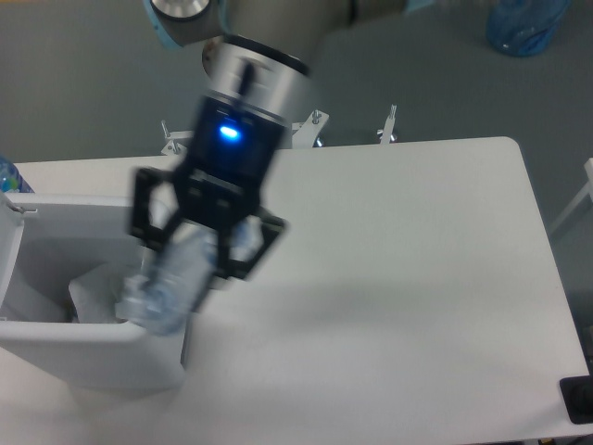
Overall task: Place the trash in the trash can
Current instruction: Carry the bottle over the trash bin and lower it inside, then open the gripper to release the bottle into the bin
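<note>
My gripper (190,248) is shut on the clear crushed plastic bottle (170,283), one piece of the trash, and holds it high in the air, blurred by motion. The bottle hangs over the right rim of the trash can (56,348), a large white boxy bin at the table's left front. Inside the bin lies the crumpled white paper wrapper (93,292), partly hidden by the bottle and the gripper.
The white table (417,297) stretches to the right of the bin. The arm's base post (255,111) stands behind the table's far edge. A blue bag (523,26) lies on the floor at the top right, and a dark object (579,399) sits at the right front corner.
</note>
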Tool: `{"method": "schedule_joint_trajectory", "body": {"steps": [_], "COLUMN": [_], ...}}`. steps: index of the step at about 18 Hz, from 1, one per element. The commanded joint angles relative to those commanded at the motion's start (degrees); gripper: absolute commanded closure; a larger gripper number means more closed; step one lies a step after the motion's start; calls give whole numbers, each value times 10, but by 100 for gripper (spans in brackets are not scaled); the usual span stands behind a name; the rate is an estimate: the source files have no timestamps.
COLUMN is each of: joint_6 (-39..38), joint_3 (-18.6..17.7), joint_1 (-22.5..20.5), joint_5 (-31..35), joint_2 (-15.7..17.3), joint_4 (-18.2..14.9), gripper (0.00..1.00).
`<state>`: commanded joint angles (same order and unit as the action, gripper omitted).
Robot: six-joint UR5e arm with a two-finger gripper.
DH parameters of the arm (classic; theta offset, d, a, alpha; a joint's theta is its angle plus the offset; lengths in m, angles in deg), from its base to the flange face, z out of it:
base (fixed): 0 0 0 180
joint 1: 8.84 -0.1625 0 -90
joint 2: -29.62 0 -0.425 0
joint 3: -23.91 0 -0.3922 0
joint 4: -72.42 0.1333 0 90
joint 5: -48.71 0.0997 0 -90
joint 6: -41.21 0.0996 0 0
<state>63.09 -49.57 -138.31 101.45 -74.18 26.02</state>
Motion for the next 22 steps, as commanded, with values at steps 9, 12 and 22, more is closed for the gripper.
{"method": "schedule_joint_trajectory", "body": {"steps": [9, 12, 22], "joint_6": [2, 4, 9], "joint_3": [-22, -21, -47], "joint_1": [60, 72, 76], "joint_5": [2, 2, 4], "joint_2": [-13, -31, -29], "joint_4": [0, 0, -1], "gripper": [49, 49, 0]}}
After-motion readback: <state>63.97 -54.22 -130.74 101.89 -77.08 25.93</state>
